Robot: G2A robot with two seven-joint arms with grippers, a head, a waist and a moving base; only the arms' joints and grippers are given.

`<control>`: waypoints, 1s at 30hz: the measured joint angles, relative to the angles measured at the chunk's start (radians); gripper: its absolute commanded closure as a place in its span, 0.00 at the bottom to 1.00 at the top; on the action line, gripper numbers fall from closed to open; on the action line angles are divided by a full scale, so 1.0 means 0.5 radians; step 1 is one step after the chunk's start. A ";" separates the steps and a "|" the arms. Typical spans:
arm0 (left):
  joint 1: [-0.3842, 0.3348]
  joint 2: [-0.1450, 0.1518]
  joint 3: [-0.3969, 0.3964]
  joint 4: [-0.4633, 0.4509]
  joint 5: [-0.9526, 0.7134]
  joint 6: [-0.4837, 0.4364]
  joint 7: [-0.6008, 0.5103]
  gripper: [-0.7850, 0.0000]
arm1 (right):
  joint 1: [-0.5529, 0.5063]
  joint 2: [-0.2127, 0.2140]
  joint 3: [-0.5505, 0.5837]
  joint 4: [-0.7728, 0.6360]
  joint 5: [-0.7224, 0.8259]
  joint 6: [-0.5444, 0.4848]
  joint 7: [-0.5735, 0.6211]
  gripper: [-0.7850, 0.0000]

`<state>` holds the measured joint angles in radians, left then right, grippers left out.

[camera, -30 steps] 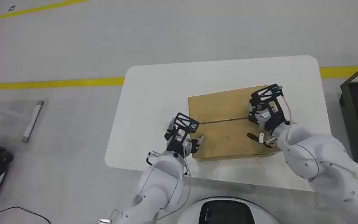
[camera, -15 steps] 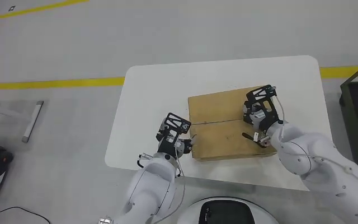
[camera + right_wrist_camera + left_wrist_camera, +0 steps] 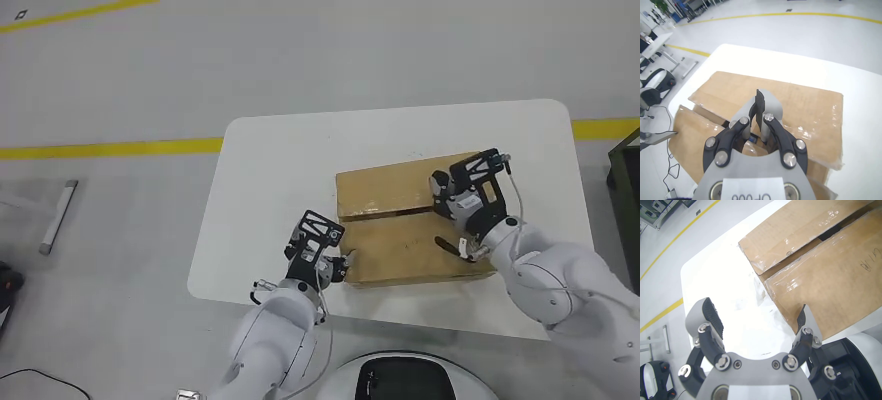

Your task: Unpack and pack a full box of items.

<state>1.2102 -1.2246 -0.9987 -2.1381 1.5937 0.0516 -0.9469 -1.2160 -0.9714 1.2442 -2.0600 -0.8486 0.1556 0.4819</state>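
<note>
"What sits on the white table (image 3: 280, 170)?"
"A big brown cardboard box (image 3: 415, 220). It lies flat, on the robot's right side and close to the near edge."
"Is it shut?"
"Not all the way. The far flap (image 3: 390, 187) is lifted a little. The near flap (image 3: 410, 250) lies flat. A dark gap (image 3: 385, 214) runs between them."
"Anything on it?"
"Shiny clear tape (image 3: 791, 284) on the flap edges."
</note>
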 measured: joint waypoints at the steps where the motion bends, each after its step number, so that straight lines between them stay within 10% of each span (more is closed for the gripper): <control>1: -0.010 -0.004 0.008 0.014 0.009 0.002 0.002 0.00 | -0.024 0.001 0.006 0.000 -0.012 -0.032 -0.026 1.00; 30: 0.122 -0.039 -0.114 -0.034 0.027 0.078 0.057 0.00 | -0.051 -0.077 -0.077 0.158 -0.172 -0.041 -0.051 1.00</control>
<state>1.2710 -1.2441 -1.0555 -2.1552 1.6070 0.0908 -0.9183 -1.2417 -1.0097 1.2056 -1.9812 -0.9348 0.1351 0.4563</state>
